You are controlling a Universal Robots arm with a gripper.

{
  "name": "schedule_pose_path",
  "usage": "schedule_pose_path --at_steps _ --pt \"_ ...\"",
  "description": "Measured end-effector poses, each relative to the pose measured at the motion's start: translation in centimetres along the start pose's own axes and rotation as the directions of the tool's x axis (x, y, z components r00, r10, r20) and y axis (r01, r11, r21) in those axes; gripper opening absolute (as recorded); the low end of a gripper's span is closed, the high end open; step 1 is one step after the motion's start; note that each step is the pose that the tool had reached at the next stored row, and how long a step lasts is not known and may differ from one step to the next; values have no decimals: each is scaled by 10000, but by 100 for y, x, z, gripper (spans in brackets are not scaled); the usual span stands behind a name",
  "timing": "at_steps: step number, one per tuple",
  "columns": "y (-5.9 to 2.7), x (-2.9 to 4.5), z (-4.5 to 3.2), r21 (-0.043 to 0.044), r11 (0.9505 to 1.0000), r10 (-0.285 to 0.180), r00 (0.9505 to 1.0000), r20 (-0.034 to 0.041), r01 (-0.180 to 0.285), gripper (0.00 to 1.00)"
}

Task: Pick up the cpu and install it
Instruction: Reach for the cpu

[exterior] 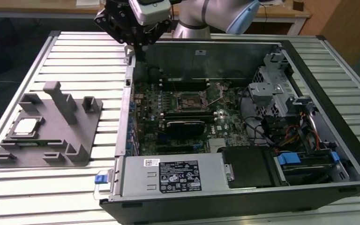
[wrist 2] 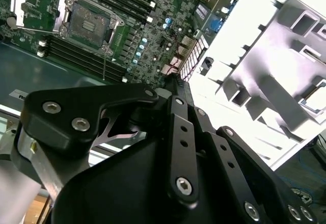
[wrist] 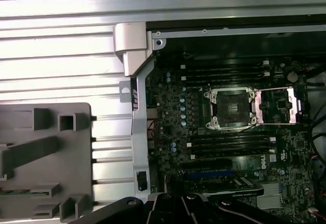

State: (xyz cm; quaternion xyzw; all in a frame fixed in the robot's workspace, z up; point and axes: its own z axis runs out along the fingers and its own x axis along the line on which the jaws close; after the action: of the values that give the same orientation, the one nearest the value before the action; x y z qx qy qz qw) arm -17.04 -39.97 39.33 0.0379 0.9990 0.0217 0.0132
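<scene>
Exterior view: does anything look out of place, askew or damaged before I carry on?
Nothing stands out. The cpu lies flat in its pocket on the grey fixture. The socket is bare, with its frame swung open beside it. The gripper hangs over the case edge, apart from both.

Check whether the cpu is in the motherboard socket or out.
Out: the cpu rests on the gray fixture beside the case; the socket is empty, frame flipped open.
</scene>
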Motion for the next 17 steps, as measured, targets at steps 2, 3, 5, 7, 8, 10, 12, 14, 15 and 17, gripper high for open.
schedule_pose_path --at_steps 2,3,5,7,8,10,12,14,15,17 --pt "-1 14 -1 1 10000 0 10000 -1 0 11" --pt "-2 21 -1 0 10000 0 10000 0 0 11" --pt "-3 35 -2 1 10000 0 10000 -1 0 11" --pt "-5 51 -2 1 10000 0 10000 0 0 11" --pt "-5 59 -2 1 10000 0 10000 0 0 11" --pt "-7 74 -2 1 10000 0 10000 0 0 11" --pt "-8 89 -3 1 10000 0 10000 0 0 11" --pt "-9 103 -3 1 10000 0 10000 0 0 11" --pt "-10 111 -4 1 10000 0 10000 0 0 11" --pt "-11 128 -4 0 10000 0 10000 1 0 11"
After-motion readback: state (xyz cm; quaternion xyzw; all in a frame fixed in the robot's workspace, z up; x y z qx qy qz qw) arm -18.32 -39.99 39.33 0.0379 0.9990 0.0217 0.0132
